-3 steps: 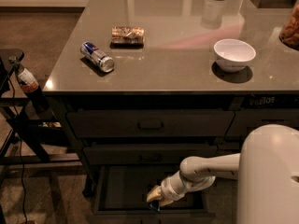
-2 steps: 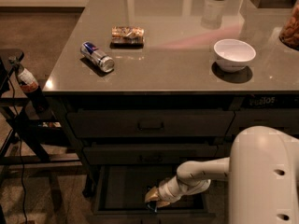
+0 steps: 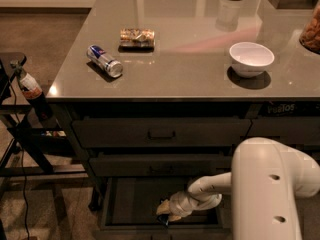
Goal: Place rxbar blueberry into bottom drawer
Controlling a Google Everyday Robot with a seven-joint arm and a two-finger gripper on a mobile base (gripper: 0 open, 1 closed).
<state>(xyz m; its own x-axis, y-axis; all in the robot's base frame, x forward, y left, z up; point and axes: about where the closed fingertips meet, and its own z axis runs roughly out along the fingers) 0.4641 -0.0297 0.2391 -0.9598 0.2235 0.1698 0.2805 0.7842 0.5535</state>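
The bottom drawer (image 3: 135, 199) of the dark cabinet stands pulled open, its inside flat and dark. My gripper (image 3: 167, 212) reaches down into it near the front middle, low over the drawer floor. A small dark blue edge, the rxbar blueberry (image 3: 165, 220), shows just under the gripper's tip; the rest of it is hidden by the gripper. My white arm (image 3: 265, 184) comes in from the lower right.
On the grey countertop (image 3: 200, 69) lie a blue-silver drink can (image 3: 104, 61), a brown-gold drink can (image 3: 137, 37) and a white bowl (image 3: 251, 58). Two shallower drawers (image 3: 160, 133) above are closed. A black stand with a bottle (image 3: 31, 88) is at the left.
My arm has swung further in over the drawer and the gripper has sunk slightly lower and to the left inside it.
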